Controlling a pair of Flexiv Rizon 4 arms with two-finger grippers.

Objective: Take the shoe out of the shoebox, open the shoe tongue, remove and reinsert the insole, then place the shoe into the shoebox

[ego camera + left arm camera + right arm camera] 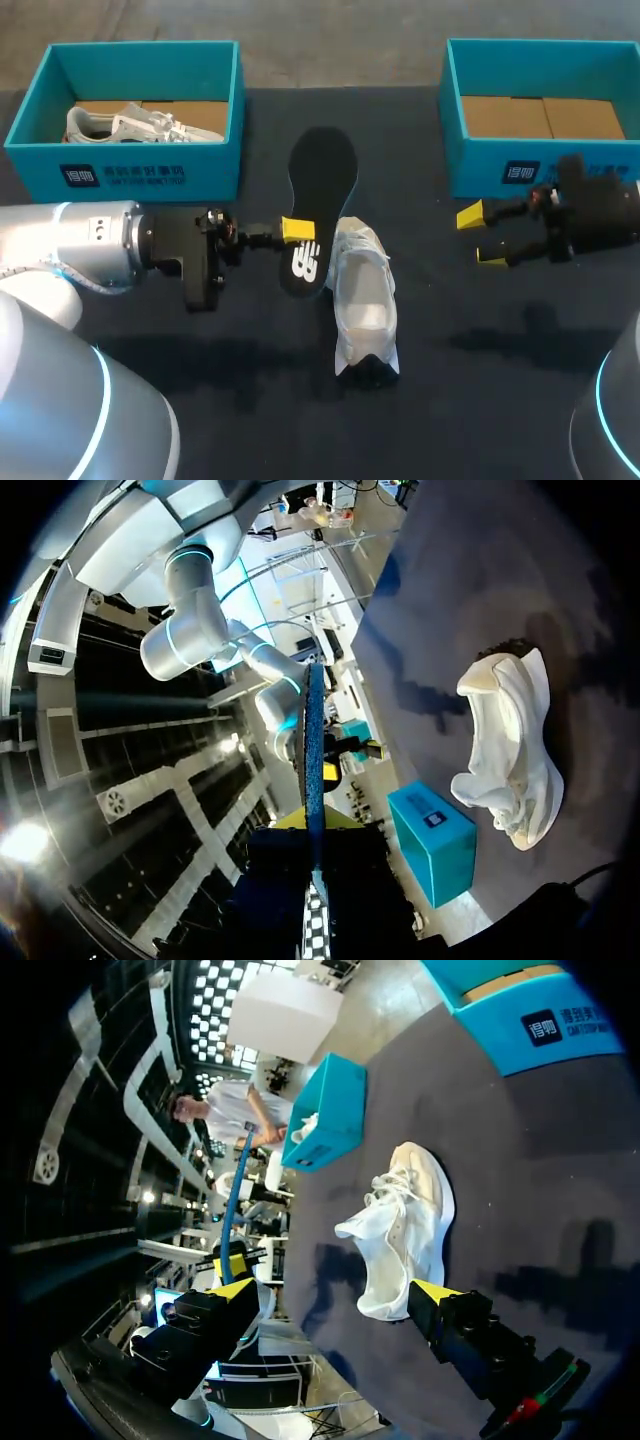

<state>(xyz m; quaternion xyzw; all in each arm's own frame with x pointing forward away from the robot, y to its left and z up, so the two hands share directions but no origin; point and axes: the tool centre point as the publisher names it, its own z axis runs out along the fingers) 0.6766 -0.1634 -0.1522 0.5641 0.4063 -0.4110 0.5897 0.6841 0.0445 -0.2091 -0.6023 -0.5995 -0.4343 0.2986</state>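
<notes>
My left gripper (297, 230) is shut on the black insole (322, 190), holding it flat above the table just left of the shoe. In the left wrist view the insole (314, 730) stands as a thin edge between the yellow tips of that gripper (312, 822). The white shoe (362, 300) lies on the dark table with its tongue pulled open, beside the insole; it also shows as the shoe (512, 750) and the shoe (400, 1225). My right gripper (482, 237) hangs open and empty to the right of the shoe, its fingers wide apart in its own view (335, 1295).
A teal shoebox (140, 170) at the back left holds a second white shoe (140, 123). Another teal shoebox (545, 160) at the back right shows only its cardboard floor. Open dark table lies in front of the shoe.
</notes>
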